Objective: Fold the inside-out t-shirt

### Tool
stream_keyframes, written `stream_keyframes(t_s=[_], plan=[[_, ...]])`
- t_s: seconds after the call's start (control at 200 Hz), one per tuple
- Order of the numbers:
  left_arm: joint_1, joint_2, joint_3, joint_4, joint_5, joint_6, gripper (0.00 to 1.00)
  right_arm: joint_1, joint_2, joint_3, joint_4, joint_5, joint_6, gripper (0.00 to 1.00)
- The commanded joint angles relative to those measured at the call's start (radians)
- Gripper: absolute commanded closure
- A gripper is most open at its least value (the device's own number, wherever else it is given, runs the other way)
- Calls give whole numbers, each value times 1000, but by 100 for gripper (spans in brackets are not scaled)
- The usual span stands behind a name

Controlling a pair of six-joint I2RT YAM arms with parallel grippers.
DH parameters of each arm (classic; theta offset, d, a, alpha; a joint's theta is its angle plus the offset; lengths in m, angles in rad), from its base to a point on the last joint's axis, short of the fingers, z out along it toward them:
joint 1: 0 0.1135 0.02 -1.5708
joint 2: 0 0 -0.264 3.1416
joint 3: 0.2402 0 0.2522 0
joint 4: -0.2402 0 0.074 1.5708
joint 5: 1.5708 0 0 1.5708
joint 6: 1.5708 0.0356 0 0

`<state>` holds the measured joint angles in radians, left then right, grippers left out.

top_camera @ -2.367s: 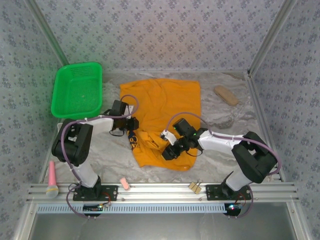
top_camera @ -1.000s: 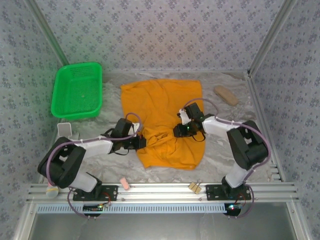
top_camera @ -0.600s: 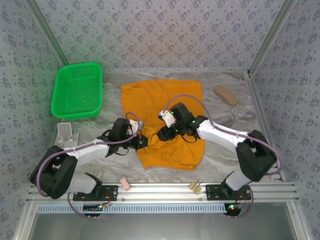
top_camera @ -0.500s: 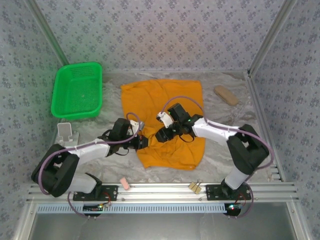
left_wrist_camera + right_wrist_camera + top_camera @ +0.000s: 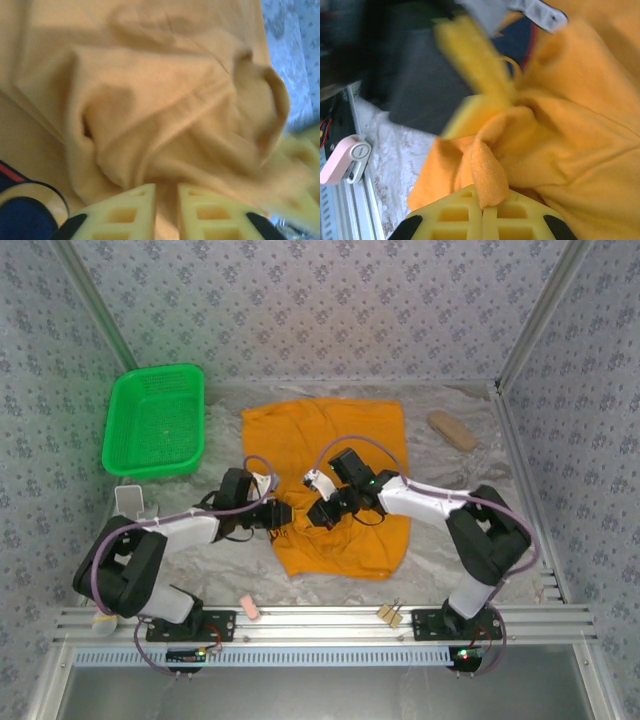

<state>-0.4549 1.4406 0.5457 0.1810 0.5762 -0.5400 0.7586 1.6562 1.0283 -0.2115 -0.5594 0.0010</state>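
The inside-out t-shirt [image 5: 340, 435] lies at the centre of the top view, its lower-left edge bunched where the right gripper [image 5: 482, 197], clamped on a pinch of cloth, meets the left gripper [image 5: 166, 195], jaws narrowly parted, grip indeterminable, apparently to regrasp for folding.

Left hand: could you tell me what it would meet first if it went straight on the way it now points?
The left hand would meet the bunched fold of the t-shirt just ahead of it. Probably the right hand, pinching that bunch, comes next, though depth is unclear.
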Motion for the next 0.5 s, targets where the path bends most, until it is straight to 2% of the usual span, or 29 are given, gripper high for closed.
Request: stream_keyframes(t_s=[0.0, 0.075, 0.115, 0.175, 0.25, 0.275, 0.355, 0.495], plan=[[23, 48, 59, -29, -5, -21, 75, 126, -99, 13, -83, 201, -134, 100], [30, 95, 96, -41, 20, -38, 74, 273, -122, -82, -3, 414, -124, 93], [30, 117, 114, -48, 37, -48, 74, 318, -116, -122, 32, 461, -98, 89], [30, 142, 122, -30, 53, -64, 74, 341, -84, -122, 25, 436, -60, 84], [30, 180, 128, -9, 69, -68, 73, 364, -53, -90, -39, 418, -63, 63], [30, 194, 140, -24, 78, -62, 73, 368, -49, -85, -50, 417, -62, 59], [32, 222, 191, -111, 115, -27, 73, 346, -69, -80, -84, 359, -35, 56], [33, 170, 198, -187, 104, 25, 71, 215, -196, -146, -45, 163, 25, 51]])
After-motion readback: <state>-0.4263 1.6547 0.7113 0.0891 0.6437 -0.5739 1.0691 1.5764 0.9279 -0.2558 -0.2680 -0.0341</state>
